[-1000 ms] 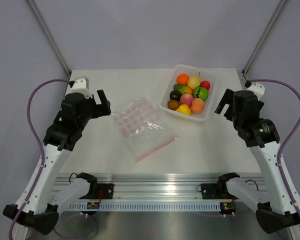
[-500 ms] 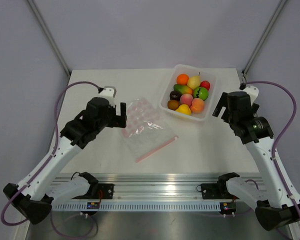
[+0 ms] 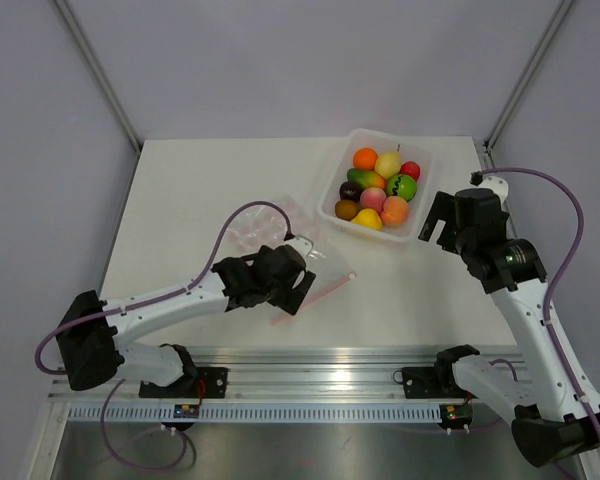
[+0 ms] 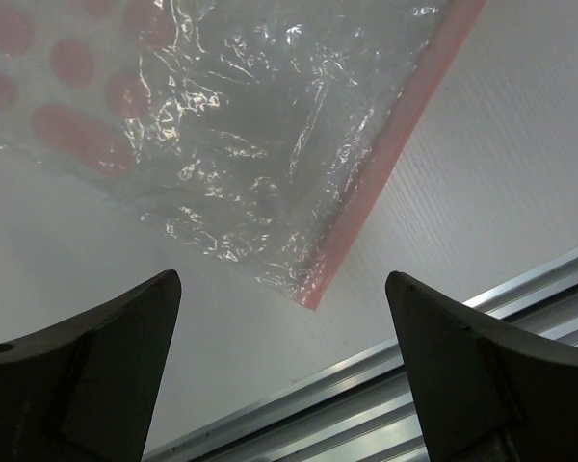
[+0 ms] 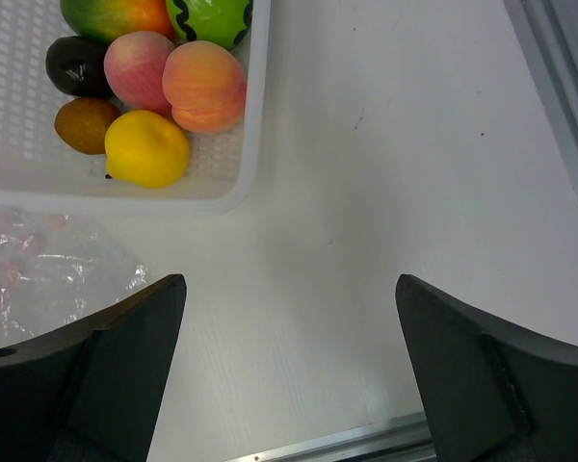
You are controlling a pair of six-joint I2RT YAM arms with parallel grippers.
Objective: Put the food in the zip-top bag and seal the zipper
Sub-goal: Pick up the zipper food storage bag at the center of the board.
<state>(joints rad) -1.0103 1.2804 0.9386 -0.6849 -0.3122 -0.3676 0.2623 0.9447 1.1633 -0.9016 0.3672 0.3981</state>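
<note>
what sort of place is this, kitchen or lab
Probably a robot lab bench, not a kitchen: robot arms bolted to an aluminium rail, a white table inside plain grey walls, and toy fruit in a tray.

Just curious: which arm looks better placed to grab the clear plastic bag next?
Left. The open left gripper hangs over the pink zipper strip of the clear crinkly plastic bag; the right gripper sits beside the translucent white tray.

Small glossy toy fruits (image 3: 378, 188) in orange, yellow, green, red, pink and brown are sitting heaped in a white tray (image 3: 423, 186), upper right of centre. A clear crinkly bag (image 4: 250, 144) with pink dots is lying flat mid-frame, its pink zipper strip (image 4: 385, 154) running diagonally.
</note>
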